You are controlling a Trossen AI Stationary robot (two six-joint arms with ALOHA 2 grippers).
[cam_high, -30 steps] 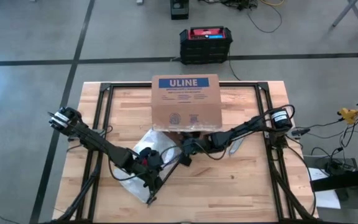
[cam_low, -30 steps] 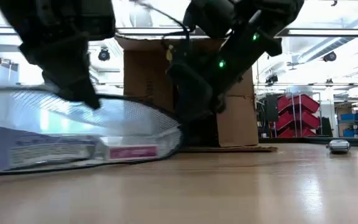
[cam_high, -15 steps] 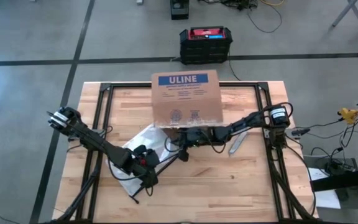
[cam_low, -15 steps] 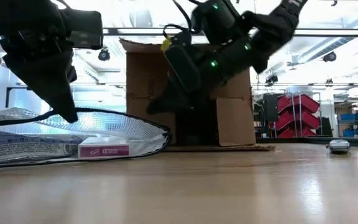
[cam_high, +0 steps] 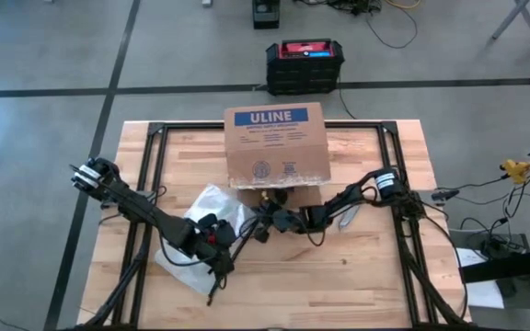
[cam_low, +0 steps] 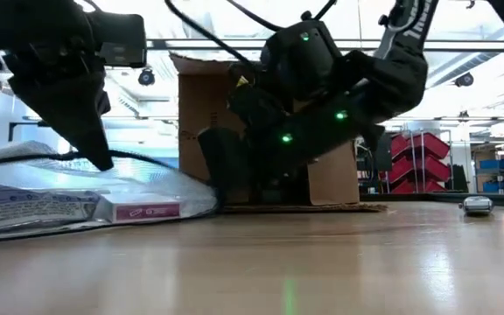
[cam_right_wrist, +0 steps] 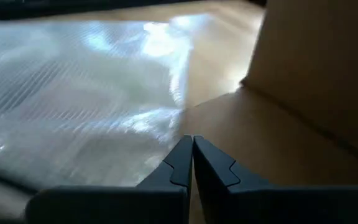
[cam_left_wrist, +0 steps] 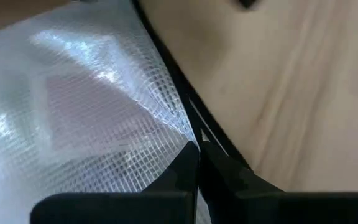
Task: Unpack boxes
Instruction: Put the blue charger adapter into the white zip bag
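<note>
The brown ULINE box (cam_high: 275,145) stands at the table's far middle, its open side toward the near edge, one flap (cam_low: 322,208) flat on the wood. A clear mesh bag (cam_high: 201,237) with a black rim lies near-left of it, small cartons (cam_low: 138,210) inside. My left gripper (cam_high: 217,271) is shut on the bag's rim. My right gripper (cam_high: 259,230) is shut and slants down at the bag's end beside the box flap (cam_right_wrist: 272,149). My left gripper pinches the bag's black rim (cam_left_wrist: 182,118) between its two fingertips, slanting down from above. That stretch of rim (cam_low: 103,160) is held up off the table, while the bag's body rests on the wood. My right gripper's shut tips (cam_low: 213,194) stand at the bag's end by the flap; I cannot tell whether they touch it.
A black-and-red case (cam_high: 305,60) sits on the floor beyond the table's far edge. A small grey object (cam_low: 478,205) lies on the table to the right. Bare wood stretches along the near edge.
My right gripper has sunk toward the table and tipped forward, coming to the bag's end by the box. The bag has shifted toward the table's left, and its raised end near the box has flattened.
</note>
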